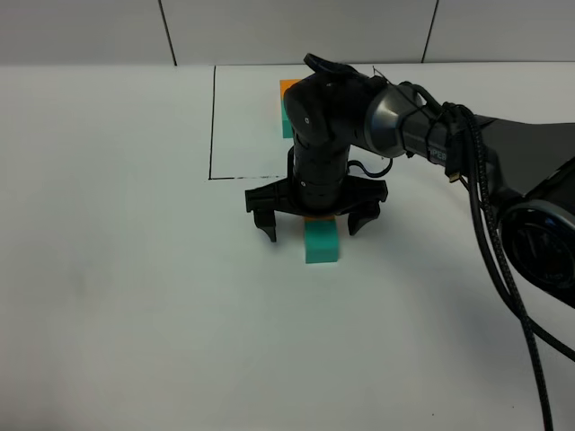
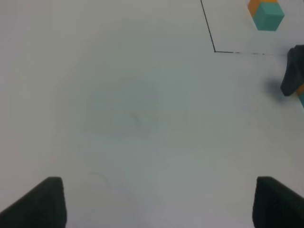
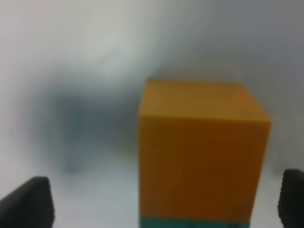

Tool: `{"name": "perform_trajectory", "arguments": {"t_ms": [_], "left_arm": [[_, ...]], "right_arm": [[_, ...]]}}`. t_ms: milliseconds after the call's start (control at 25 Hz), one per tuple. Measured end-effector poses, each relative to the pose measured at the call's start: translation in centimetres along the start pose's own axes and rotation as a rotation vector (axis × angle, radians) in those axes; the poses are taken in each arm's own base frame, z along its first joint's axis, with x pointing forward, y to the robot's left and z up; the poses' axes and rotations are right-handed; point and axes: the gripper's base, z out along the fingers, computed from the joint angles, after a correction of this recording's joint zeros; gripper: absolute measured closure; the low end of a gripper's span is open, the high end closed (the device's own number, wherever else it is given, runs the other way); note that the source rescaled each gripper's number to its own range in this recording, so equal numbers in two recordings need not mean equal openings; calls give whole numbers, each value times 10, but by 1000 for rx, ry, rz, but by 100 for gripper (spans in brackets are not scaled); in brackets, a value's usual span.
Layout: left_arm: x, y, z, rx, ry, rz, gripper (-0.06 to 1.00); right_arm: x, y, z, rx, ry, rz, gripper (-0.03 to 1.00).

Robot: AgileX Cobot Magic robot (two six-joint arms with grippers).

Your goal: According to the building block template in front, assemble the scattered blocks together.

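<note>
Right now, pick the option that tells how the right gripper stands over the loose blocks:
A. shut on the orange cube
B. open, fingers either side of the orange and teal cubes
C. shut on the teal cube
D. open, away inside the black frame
B: the right gripper is spread wide, one finger each side of the teal cube, and the right wrist view shows the orange cube unclamped between the fingertips.

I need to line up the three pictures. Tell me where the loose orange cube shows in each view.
Exterior high: only a sliver of the orange cube shows, under the right gripper, behind the teal cube.
Left wrist: a sliver at the edge, beside a dark finger.
Right wrist: large, central, between open fingers.
Shared landmark: the teal cube touching it.
</note>
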Motion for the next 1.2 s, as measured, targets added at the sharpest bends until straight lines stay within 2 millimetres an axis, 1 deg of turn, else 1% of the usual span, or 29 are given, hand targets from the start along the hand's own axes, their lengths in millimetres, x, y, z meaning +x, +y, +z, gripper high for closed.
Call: {"name": "perform_trajectory", "arguments": {"t_ms": [200, 280, 400, 520, 640, 720, 800, 920, 1000, 1080, 1200], "left_arm": [[0, 0, 0, 0, 0, 0, 27], [0, 0, 0, 0, 0, 0, 27], [0, 0, 0, 0, 0, 0, 27], [0, 0, 0, 0, 0, 0, 27], [0, 0, 0, 0, 0, 0, 27], [0, 0, 0, 0, 0, 0, 27], [0, 0, 0, 0, 0, 0, 27], [0, 0, 0, 0, 0, 0, 27], [0, 0, 0, 0, 0, 0, 27], [0, 0, 0, 0, 0, 0, 27], [0, 0, 0, 0, 0, 0, 27]], "right_arm": [[-3, 1, -54, -69, -111, -23, -3], [-6, -6, -65, -78, -129, -32, -3], [-18, -31, -69, -59, -124, -29, -3], [-34, -71, -70, -52, -95, -5, -3], [-51, -124, -73, -55, -90, 46, -3], [-59, -159, -76, -47, -98, 78, -3], [-65, -195, -79, -35, -110, 120, -3], [-67, -239, -82, -18, -120, 173, -3], [-67, -261, -85, -8, -122, 188, -3], [-64, -278, -88, 0, -135, 204, -3], [-52, -290, -96, 9, -169, 217, -3]]}}
